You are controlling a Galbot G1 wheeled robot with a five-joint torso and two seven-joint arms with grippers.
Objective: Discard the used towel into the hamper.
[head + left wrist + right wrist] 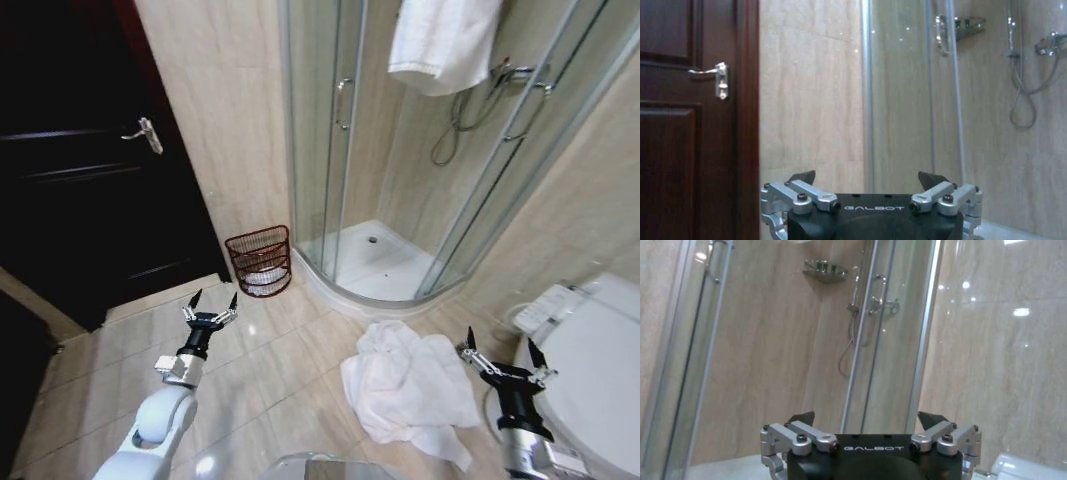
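Note:
A crumpled white towel (408,388) lies on the tiled floor in front of the shower. The hamper (260,260), a dark red-brown wire basket, stands against the wall between the door and the shower, with something white inside. My left gripper (211,302) is open above the floor, a short way in front of the hamper. My right gripper (503,352) is open just right of the towel, holding nothing. Both wrist views show open fingers (803,177) (803,418) pointing at the walls and the shower glass.
A dark wooden door (80,170) with a metal handle is at the left. The glass shower enclosure (400,150) has another white towel (440,42) hanging over it. A white toilet (590,350) stands at the right, close to my right arm.

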